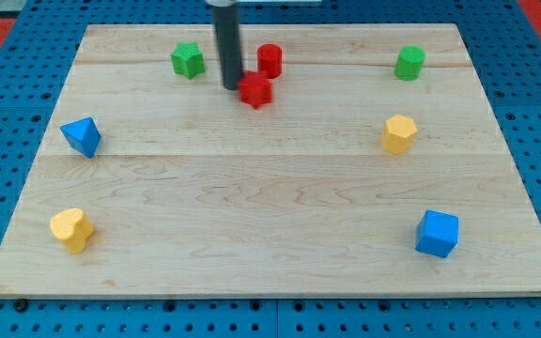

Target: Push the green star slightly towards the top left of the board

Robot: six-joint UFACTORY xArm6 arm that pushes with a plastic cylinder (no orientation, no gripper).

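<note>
The green star [187, 60] sits near the view's top left on the wooden board [270, 235]. My tip [231, 87] rests on the board to the star's right and slightly below it, apart from it. The tip is close against the left side of a red star-like block [255, 90]. A red cylinder [270, 59] stands just above and to the right of that block.
A green cylinder [409, 63] is at the top right. A yellow hexagonal block [398, 133] is at the right. A blue cube [437, 233] is at the bottom right. A blue triangular block [82, 137] is at the left. A yellow heart [71, 228] is at the bottom left.
</note>
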